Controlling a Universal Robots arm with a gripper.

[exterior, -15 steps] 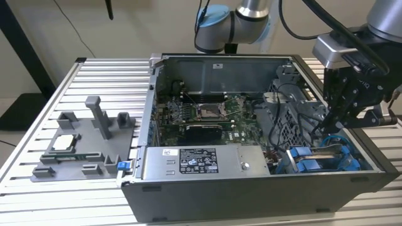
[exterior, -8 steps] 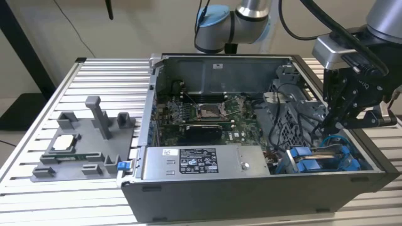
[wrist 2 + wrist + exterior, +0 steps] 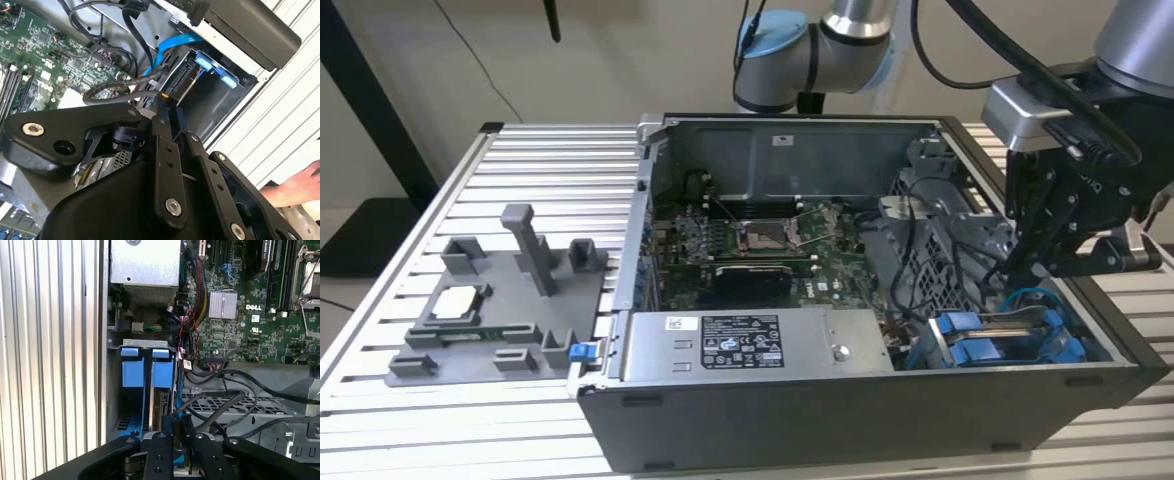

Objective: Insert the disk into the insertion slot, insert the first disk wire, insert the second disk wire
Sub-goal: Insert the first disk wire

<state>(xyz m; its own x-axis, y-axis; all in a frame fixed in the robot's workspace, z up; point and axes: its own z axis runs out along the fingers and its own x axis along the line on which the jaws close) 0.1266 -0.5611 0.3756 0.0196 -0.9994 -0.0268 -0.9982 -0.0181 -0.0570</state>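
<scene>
My hand [image 3: 176,421] low over insertion slot [image 3: 145,343], narrow, tips nearly together at disk's connector end, judging for wire work; whether pinching anything, cannot tell. Disk [image 3: 162,374] sits in slot; blue wire [image 3: 175,45] loops near.

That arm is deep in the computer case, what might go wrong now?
The end effector sits among loose black cables; it might snag or tug one. A person's hand lies near the case, so a swing outward might strike it.
</scene>
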